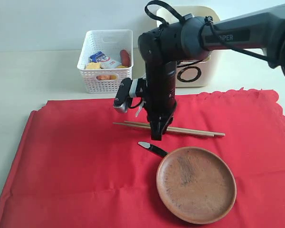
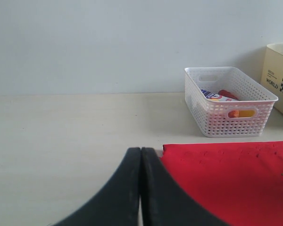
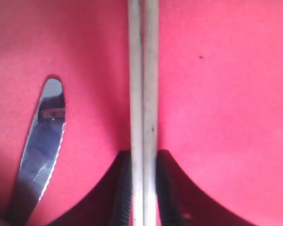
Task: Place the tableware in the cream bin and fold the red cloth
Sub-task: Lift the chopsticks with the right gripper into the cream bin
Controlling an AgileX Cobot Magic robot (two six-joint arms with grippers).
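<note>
Wooden thin pale chopsticks (image 3: 144,94) sit clamped in my right gripper (image 3: 144,157) on the bright-red fabric cloth (image 3: 226,117). My left gripper (image 2: 141,155) is closed, empty.

right arm reaching down onto the chopsticks (image 1: 194,131) on the red cloth (image 1: 76,161)

the right gripper (image 1: 156,134) is pointing straight down and meeting the two chopsticks left of their middle; they are lying side by side on the cloth, which is covering the desk (image 1: 33,80). a brown plate (image 1: 196,184) is sitting nearer the front, a small knife (image 1: 151,147) lying just beside its rim. behind the cloth, a white perforated basket (image 1: 92,81) holding food and a cream bin (image 1: 210,76) are standing side by side.
</note>
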